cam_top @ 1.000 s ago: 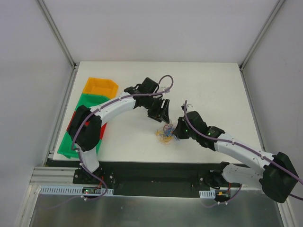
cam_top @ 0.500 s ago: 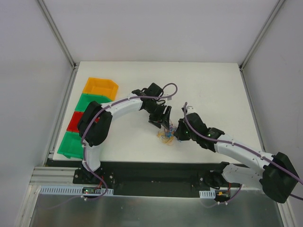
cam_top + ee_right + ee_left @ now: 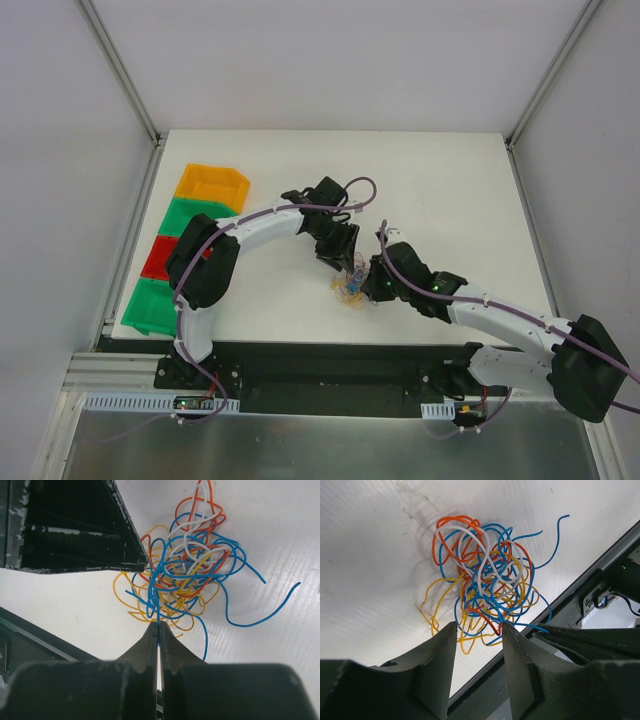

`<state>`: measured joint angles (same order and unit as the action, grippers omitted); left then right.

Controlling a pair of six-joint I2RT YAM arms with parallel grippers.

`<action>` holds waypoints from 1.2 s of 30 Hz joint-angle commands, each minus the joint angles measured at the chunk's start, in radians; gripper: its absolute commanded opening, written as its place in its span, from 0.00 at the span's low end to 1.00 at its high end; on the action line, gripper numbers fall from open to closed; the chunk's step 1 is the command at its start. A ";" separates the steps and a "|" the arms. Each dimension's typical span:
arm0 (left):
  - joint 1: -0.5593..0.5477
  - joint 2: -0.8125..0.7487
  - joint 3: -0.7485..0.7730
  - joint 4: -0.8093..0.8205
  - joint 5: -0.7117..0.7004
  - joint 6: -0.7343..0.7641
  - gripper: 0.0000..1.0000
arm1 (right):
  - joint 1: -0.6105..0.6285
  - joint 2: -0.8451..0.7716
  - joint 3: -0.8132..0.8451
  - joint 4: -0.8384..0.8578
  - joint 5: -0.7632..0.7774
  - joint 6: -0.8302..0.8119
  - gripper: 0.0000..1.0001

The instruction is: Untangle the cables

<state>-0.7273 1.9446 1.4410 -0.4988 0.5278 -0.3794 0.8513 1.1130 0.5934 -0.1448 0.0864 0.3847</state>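
Now the cables (image 3: 351, 287) lie near the bench's (image 3: 450, 190) front edge, the right gripper (image 3: 158, 627) pinching one strand from their right side, the left gripper (image 3: 479, 630) part-open at their far side.

From where I stand: one clump of cables (image 3: 485, 585), two arms (image 3: 262, 222), and four bins (image 3: 195, 214) (one orange, one red, two green).

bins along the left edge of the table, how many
4, in a row: orange bin farthest, then green bin, red bin, second green bin nearest. The left arm covers part of the middle two.
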 commanded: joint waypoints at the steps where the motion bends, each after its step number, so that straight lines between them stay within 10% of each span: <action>1: -0.009 -0.001 0.030 -0.014 -0.034 0.016 0.39 | 0.014 -0.015 0.017 0.034 0.007 0.019 0.01; 11: -0.038 0.019 0.033 -0.020 -0.038 0.019 0.40 | 0.028 -0.010 0.034 0.028 0.018 0.023 0.01; 18: -0.052 -0.021 0.032 -0.026 -0.116 0.046 0.03 | 0.029 -0.021 0.032 -0.002 0.056 0.025 0.01; 36: -0.050 -0.815 -0.399 0.475 -0.460 0.254 0.00 | -0.020 -0.281 -0.049 -0.360 0.561 0.241 0.01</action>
<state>-0.7780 1.2255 1.1294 -0.1978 0.1608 -0.1879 0.8635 0.8700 0.5522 -0.3588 0.4831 0.5373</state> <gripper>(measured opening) 0.006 0.013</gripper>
